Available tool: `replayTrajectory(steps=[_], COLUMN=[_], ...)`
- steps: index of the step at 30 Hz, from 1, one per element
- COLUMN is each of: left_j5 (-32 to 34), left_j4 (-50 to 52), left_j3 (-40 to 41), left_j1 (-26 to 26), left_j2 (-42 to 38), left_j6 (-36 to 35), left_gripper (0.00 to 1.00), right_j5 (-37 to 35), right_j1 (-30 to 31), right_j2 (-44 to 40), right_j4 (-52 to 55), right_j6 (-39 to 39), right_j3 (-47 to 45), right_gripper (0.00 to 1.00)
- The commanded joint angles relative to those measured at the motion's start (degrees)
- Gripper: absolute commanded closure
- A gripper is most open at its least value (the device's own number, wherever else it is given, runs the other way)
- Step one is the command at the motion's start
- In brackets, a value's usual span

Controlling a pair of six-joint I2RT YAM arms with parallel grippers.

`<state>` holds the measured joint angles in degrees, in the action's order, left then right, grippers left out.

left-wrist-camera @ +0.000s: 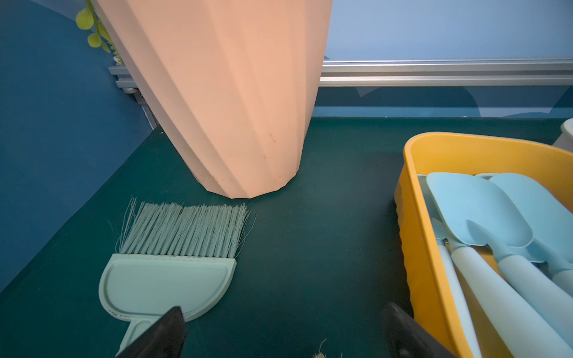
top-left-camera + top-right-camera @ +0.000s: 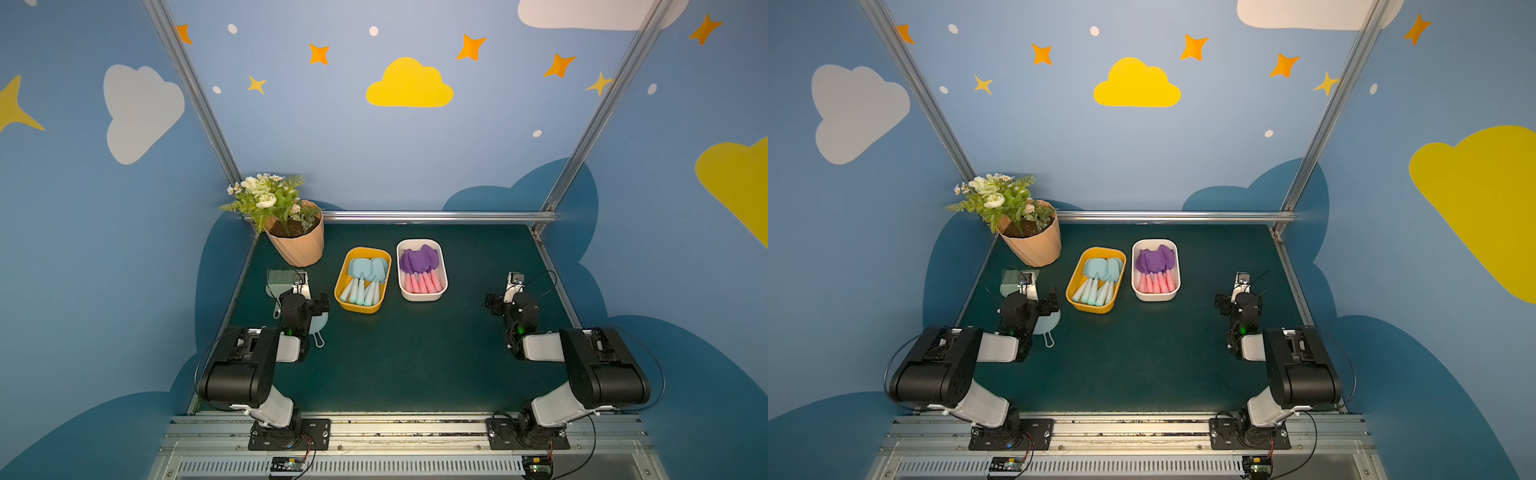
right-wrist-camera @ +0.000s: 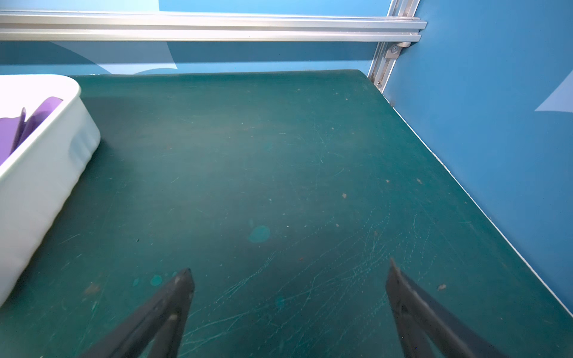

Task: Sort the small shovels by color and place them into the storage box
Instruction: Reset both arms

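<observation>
Several pale blue shovels with mint handles lie side by side in the yellow-orange storage box, left of centre in both top views. Beside it to the right, the white storage box holds several purple shovels with pink handles. My left gripper stands open over bare mat, between the brush and the yellow-orange box's wall, with nothing between its fingers. Open as well, my right gripper hovers over bare mat to the right of the white box, holding nothing.
A peach flowerpot with flowers stands at the back left. A grey-green brush lies before it, and a light blue dustpan sits partly under the left arm. An aluminium rail and blue walls bound the green mat.
</observation>
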<state>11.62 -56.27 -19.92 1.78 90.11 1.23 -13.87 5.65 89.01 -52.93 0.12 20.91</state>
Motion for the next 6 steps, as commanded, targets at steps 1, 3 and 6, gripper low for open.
replayTrajectory(steps=[1, 3, 6], left_j5=[0.6, -0.4, -0.3], left_j4=[-0.4, 0.4, -0.1], left_j3=[-0.1, -0.5, -0.1], left_j1=[0.1, -0.3, -0.3], left_j2=[0.8, 0.7, 0.4], left_j6=[-0.7, -0.4, -0.5], left_gripper=[0.0, 0.0, 0.0], right_j5=[0.3, 0.4, 0.4], right_j1=[-0.3, -0.2, -0.3], right_j2=[0.2, 0.2, 0.2], right_j4=[-1.8, -1.8, -1.8], right_j6=[-0.1, -0.1, -0.1], right_j3=[-0.1, -0.1, -0.2], right_gripper=[0.02, 0.02, 0.02])
